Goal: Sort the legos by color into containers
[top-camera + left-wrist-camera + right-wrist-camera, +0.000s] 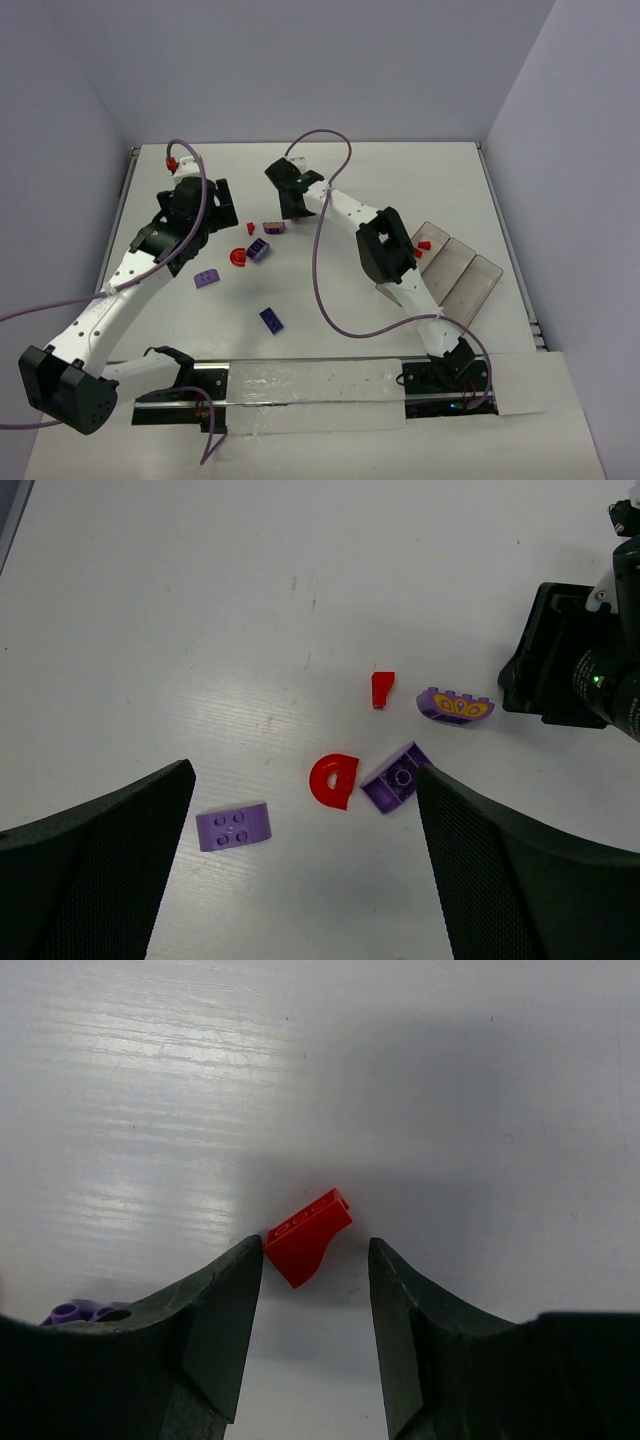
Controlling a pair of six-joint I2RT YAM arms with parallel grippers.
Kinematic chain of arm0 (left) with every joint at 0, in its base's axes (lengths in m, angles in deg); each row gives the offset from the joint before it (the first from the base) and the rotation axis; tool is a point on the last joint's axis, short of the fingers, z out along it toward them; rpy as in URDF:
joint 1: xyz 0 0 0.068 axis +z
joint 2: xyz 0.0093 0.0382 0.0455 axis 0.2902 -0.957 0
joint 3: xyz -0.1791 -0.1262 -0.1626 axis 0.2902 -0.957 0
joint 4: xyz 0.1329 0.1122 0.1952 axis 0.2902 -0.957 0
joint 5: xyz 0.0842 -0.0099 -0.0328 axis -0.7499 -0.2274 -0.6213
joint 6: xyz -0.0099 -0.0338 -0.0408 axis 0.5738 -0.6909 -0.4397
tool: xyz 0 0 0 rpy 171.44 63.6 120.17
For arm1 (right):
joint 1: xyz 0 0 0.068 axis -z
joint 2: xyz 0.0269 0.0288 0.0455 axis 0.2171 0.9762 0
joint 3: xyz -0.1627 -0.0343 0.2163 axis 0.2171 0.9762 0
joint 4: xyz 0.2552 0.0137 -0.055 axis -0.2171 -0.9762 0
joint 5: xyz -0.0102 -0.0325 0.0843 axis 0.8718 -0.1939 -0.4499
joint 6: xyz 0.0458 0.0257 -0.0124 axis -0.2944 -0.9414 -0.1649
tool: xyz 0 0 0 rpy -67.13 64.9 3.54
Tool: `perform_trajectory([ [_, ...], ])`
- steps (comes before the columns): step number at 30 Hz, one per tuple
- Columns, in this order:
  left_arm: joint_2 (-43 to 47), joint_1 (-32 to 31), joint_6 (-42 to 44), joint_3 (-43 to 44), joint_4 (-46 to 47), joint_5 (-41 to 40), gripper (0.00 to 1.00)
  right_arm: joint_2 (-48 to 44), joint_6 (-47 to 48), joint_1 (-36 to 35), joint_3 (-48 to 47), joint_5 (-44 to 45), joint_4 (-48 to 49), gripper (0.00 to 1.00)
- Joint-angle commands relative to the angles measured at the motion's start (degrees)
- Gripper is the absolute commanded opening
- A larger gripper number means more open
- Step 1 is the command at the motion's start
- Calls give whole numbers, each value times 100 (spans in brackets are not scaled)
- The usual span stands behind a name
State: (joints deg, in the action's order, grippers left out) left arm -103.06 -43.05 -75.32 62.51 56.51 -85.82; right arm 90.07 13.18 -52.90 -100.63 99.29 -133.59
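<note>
Legos lie mid-table: a small red brick (250,228), a purple arch piece (275,227), a red half-disc (238,258), an upturned purple brick (259,249), a light purple brick (207,278) and a dark blue-violet brick (271,319). My right gripper (288,208) is open, and the small red brick (308,1225) lies at its fingertips, beside the left one. The arch's edge (75,1310) shows under that finger. My left gripper (222,220) is open and empty above the half-disc (333,779), the purple brick (394,780) and the light purple brick (233,826).
The clear three-compartment tray (470,275) lies at the right and holds two red pieces (424,244) in its leftmost compartment. The right arm's elbow (385,245) hangs just left of the tray. Purple cables loop over both arms. The right gripper's body (560,670) shows in the left wrist view.
</note>
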Motion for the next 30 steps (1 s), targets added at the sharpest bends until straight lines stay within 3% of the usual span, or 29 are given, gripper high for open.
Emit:
perform_trajectory([
  [1, 153, -28, 8, -17, 14, -19, 99, -272, 47, -30, -1, 91, -128, 59],
  [5, 144, -28, 16, -17, 11, -19, 99, -193, -15, -25, -137, 29, -131, 72],
  [10, 149, -28, 67, 9, -7, -50, 99, 131, -175, 6, -561, 329, -369, 71],
  [22, 124, -28, 122, 5, -16, -107, 99, 304, -412, 120, -531, 665, -355, 69],
  [30, 105, -28, 94, -45, 12, -93, 99, -74, -305, 109, 222, 836, -168, 65],
])
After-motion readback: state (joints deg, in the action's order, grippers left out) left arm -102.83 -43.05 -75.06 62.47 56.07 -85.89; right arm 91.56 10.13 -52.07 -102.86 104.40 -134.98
